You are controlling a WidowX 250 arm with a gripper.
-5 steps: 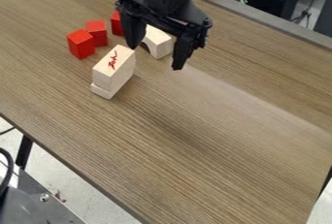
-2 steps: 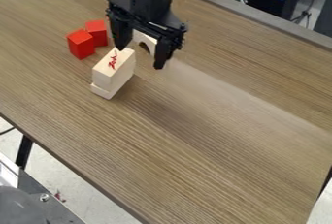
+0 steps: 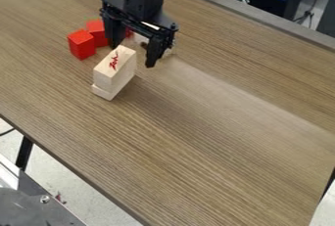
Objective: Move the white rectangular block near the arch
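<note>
Slightly leftward in view, the open end effector [image 3: 132,56] has shifted, beside the rectangular block [image 3: 116,69] atop a thinner slab [image 3: 102,92], near the arch [image 3: 140,39]. Descending misaligned, I could topple it.

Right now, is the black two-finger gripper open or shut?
Open. The black two-finger gripper has its fingers standing clearly apart, with a wide gap between their tips.

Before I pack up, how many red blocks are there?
3: front red block, another just behind it, a third mostly hidden behind the gripper. More may be hidden.
</note>
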